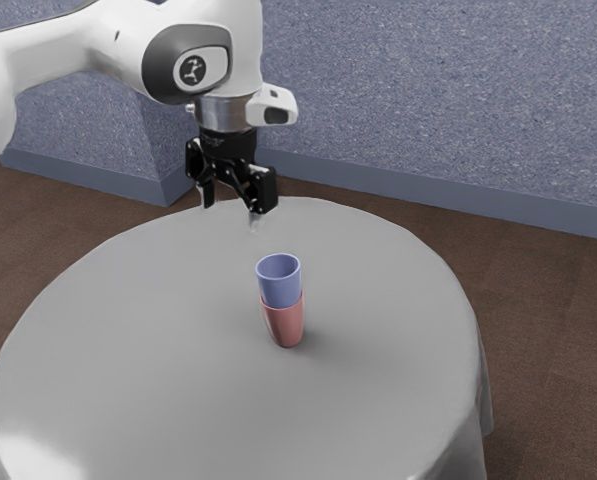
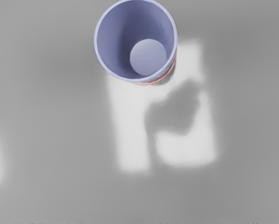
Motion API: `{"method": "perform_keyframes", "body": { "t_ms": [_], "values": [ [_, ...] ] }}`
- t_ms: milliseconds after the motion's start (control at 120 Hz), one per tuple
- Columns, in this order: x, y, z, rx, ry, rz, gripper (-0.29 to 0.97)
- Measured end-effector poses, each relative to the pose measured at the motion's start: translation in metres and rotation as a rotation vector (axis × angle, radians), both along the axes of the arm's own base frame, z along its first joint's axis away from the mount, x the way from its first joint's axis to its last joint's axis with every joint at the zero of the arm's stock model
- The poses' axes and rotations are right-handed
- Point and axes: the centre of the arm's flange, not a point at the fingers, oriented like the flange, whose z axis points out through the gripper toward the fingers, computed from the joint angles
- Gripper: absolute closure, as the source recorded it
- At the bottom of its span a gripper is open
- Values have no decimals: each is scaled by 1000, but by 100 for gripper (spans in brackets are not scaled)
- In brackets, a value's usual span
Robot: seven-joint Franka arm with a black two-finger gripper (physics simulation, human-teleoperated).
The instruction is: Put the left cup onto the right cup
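A lavender-blue cup sits nested upright in a pink cup near the middle of the round table. In the wrist view I look down into the blue cup, with a thin pink rim of the lower cup showing beside it. My gripper hangs open above the table, up and toward the exterior view's left of the stacked cups, with nothing between its fingers.
The cups stand on a round table under a grey cloth. Brown floor surrounds the table, and a blue-grey wall rises behind it. My hand's shadow falls on the cloth beside the cups.
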Motion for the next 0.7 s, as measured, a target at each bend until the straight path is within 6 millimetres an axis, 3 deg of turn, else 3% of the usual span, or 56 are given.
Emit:
{"method": "perform_keyframes", "body": {
  "t_ms": [233, 700],
  "values": [
    [-15, 20, 9, 11, -5, 4, 0],
    [-14, 58, 11, 11, -5, 26, 0]
  ]
}}
